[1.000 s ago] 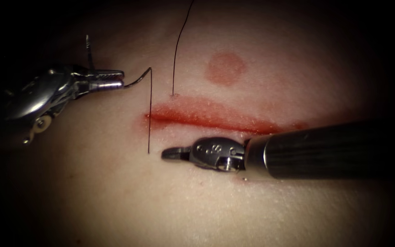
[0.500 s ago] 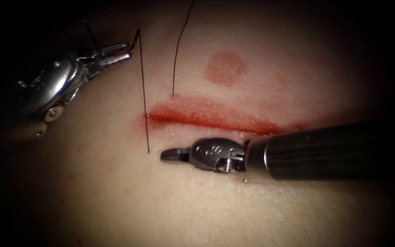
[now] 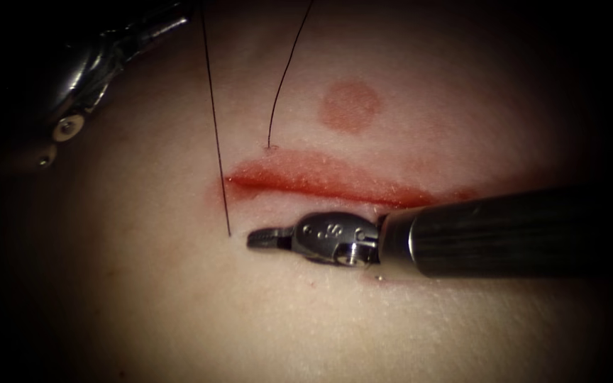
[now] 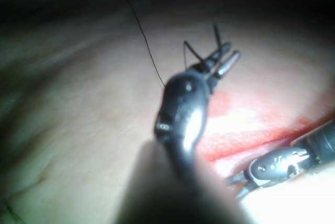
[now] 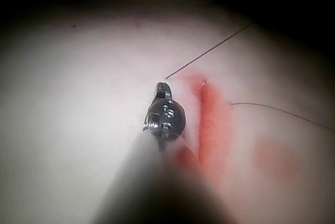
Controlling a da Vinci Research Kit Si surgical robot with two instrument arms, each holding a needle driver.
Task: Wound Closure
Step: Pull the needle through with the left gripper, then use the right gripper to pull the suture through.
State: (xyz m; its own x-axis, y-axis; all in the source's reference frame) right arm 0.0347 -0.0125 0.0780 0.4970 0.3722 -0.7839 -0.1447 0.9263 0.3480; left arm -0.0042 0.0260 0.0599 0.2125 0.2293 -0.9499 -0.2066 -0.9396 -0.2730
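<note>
Holding the needle (image 4: 194, 52) clear of the tissue (image 3: 179, 305), left pincer (image 4: 222, 60) — half cut off beyond the cut (image 3: 321, 181); right pincer (image 3: 267, 238) open, empty, beside the thread (image 3: 216, 142).

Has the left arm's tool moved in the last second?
Yes. The left arm's shiny steel needle driver has risen away from the red cut, holding the curved needle and drawing the thin black thread with it.

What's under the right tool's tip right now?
Bare tissue below the cut, beside where the thread leaves it. The right tool, open and holding nothing, hides the spot directly beneath. The left tool holds the needle.
</note>
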